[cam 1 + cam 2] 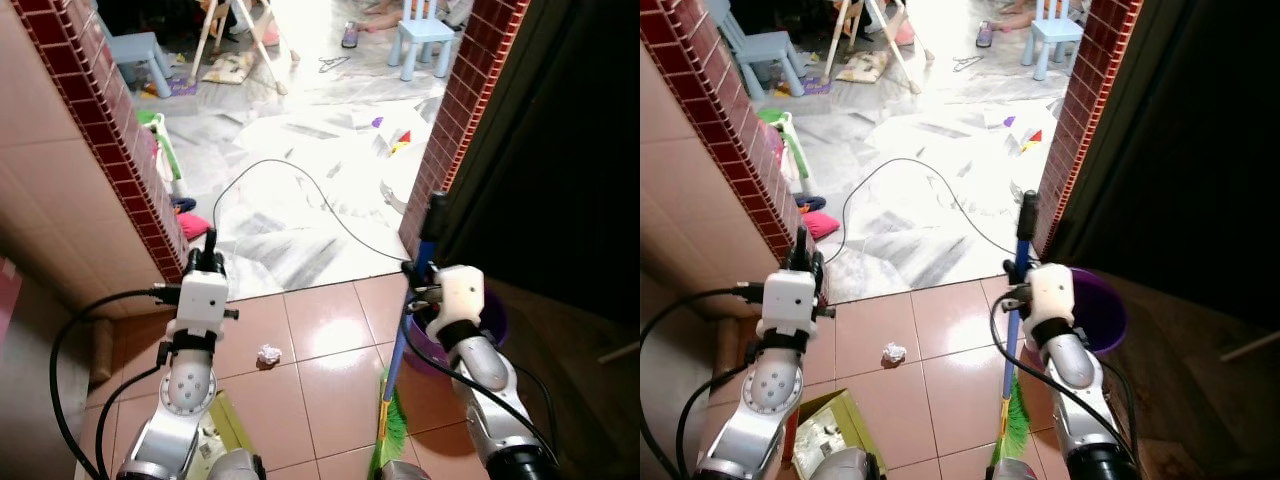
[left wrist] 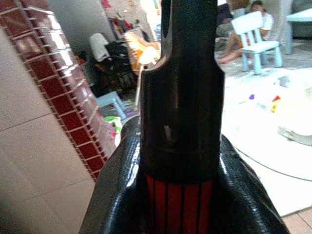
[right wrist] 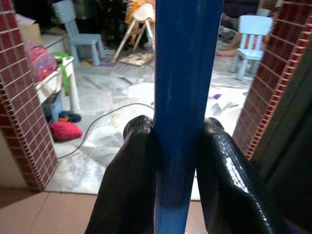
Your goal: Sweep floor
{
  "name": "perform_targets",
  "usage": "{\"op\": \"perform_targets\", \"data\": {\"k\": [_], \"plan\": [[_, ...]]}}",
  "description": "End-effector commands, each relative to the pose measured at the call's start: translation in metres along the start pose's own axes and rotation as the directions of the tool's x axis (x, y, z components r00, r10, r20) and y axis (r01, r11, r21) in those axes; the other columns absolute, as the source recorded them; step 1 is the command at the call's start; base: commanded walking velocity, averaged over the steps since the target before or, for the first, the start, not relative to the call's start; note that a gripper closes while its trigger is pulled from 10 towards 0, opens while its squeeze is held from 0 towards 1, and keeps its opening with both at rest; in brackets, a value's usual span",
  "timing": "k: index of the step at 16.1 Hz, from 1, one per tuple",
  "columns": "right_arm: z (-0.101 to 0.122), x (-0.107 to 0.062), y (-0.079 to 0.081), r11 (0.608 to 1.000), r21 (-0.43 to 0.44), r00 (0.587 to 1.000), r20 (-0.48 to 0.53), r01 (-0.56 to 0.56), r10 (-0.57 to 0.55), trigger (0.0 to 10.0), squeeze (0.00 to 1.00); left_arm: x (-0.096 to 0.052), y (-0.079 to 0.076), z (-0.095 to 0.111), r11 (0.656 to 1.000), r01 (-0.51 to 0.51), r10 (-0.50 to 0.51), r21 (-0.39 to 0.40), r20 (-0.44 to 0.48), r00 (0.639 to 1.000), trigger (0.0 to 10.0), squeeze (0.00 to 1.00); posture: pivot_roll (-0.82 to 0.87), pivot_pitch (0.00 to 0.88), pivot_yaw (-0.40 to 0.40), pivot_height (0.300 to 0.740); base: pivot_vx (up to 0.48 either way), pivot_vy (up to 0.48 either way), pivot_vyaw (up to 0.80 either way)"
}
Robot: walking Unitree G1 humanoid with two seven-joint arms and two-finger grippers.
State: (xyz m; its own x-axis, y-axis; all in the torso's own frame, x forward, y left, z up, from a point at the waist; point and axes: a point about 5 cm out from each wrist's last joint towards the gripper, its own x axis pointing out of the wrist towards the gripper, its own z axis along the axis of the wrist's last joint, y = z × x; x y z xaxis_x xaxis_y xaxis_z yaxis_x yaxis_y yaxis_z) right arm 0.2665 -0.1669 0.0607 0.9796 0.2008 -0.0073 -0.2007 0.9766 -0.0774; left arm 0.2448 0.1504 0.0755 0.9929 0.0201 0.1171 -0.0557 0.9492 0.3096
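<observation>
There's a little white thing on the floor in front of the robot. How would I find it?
Start at the reddish tiled floor just before the doorway into the marble room. Between the robot's two arms, nearer the left gripper than the broom, lies a crumpled white paper ball. It is the lone white lump on those tiles.

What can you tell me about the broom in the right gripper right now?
The broom has a blue pole with a black cap at its top and green bristles at the bottom, resting on the reddish floor tiles. It stands nearly upright, leaning slightly, beside the brick doorway pillar and a purple bucket. The right gripper is shut on the pole, one black finger on either side. A crumpled white paper scrap lies on the tiles to its left, untouched.
</observation>
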Motion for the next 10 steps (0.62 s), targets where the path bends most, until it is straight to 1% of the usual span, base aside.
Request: {"op": "perform_targets", "data": {"k": [1,2,3,5,7,9,10], "plan": [[-0.0014,-0.0037,-0.0037,1.0,0.005,1.0,-0.013,0.019,-0.019,10.0,0.0,-0.0013,0.0018,-0.0001,0.999,0.022,-0.022,0.033,-0.006,1.0,10.0,0.0,-0.11,0.0,0.057,0.74,0.0,0.0,0.0],[-0.0019,-0.0044,-0.0045,1.0,0.002,1.0,-0.015,0.027,-0.026,10.0,0.0,-0.0026,0.0015,0.0007,0.999,0.03,-0.03,0.033,-0.009,1.0,10.0,0.0,-0.11,0.0,0.068,0.74,0.0,0.0,0.0],[-0.0014,-0.0039,-0.0068,0.999,0.003,0.999,-0.016,0.05,-0.05,10.0,0.0,-0.0025,0.0023,0.0019,1.0,0.022,-0.021,0.017,-0.02,1.0,10.0,0.0,-0.12,0.0,0.074,0.74,0.0,0.0,0.0],[0.0018,-0.0024,-0.0089,0.997,0.019,0.997,-0.004,0.076,-0.076,10.0,0.0,-0.0026,0.0018,0.0025,1.0,0.009,-0.009,0.009,-0.028,1.0,10.0,0.0,-0.13,0.0,0.083,0.74,0.0,0.0,0.0],[0.003,-0.0021,-0.0062,0.998,0.018,0.998,-0.005,0.057,-0.057,10.0,0.0,-0.0028,-0.002,0.0026,1.0,0.015,-0.015,0.005,-0.032,0.999,10.0,0.0,-0.13,0.0,0.076,0.74,0.0,0.0,0.0],[0.0041,-0.0015,-0.0032,1.0,-0.006,1.0,-0.005,0.009,-0.009,10.0,0.0,-0.0018,-0.0048,0.0053,1.0,0.019,-0.019,0.006,-0.029,0.999,10.0,0.0,-0.11,0.0,0.037,0.74,0.0,0.0,0.0],[0.0042,-0.0013,-0.0028,1.0,-0.001,1.0,-0.006,0.001,-0.001,10.0,0.0,-0.0015,-0.0046,0.0059,1.0,0.017,-0.016,0.008,-0.028,0.999,10.0,0.0,-0.11,0.0,0.037,0.74,0.0,0.0,0.43]]}}
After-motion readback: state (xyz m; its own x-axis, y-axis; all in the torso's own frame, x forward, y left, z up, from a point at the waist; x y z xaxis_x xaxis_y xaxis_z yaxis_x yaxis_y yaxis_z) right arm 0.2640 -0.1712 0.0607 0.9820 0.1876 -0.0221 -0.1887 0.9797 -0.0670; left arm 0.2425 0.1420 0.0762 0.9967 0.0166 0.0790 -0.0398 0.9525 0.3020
